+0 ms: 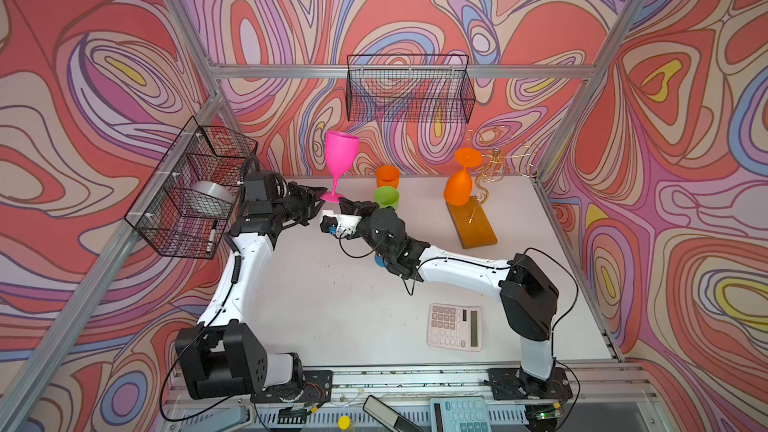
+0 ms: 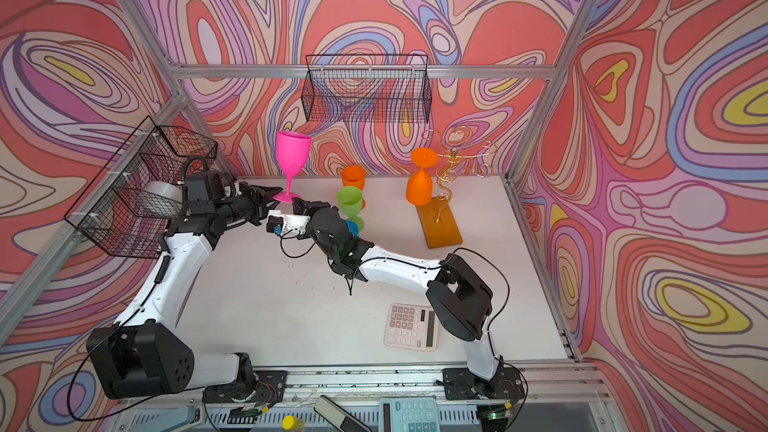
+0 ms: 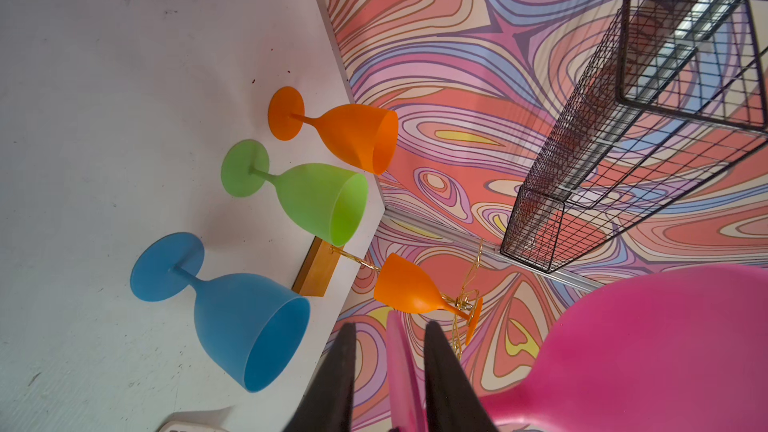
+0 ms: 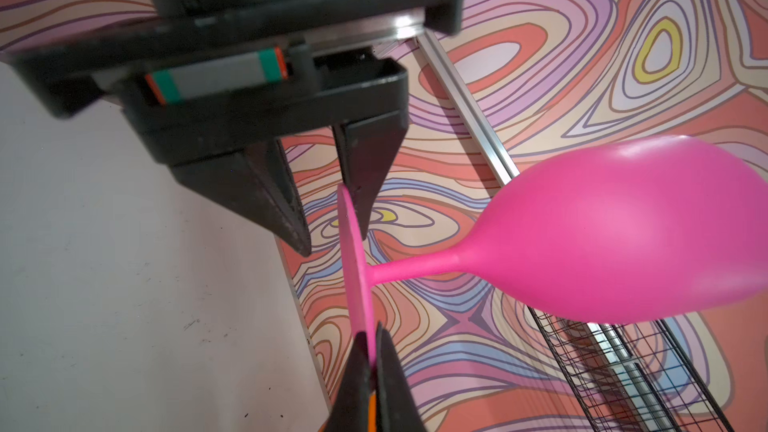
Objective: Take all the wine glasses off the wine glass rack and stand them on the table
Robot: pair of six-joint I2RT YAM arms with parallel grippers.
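My right tool [image 4: 371, 332] is clamped on the foot of the bright pink plastic wine glass [image 1: 340, 155], holding it upright above the white surface [image 1: 332, 305]. My left tool [image 3: 390, 326] straddles that foot, jaws apart. An orange plastic glass [image 1: 457, 191] hangs inverted on the gold wire wine glass rack [image 1: 478, 226], back right.

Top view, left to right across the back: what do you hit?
Black wire mesh side basket → pink plastic wine glass → orange plastic wine glass hanging upside down → gold wire wine glass rack.
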